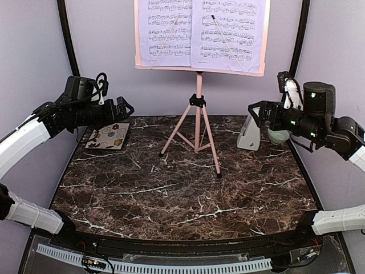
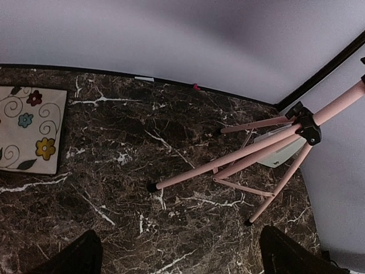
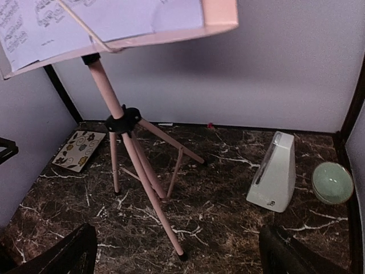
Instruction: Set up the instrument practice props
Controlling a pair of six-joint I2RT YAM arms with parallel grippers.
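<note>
On the dark marble worktop, the pink tripod music stand is upright near the middle of the back edge, with two lavender sheet-music pages side by side on it. Left gripper and right gripper hover on either side of it, fingers spread, holding nothing. The small white pyramid metronome sits near the back-right corner.

Upright pink stand, lavender pages, metronome
</note>
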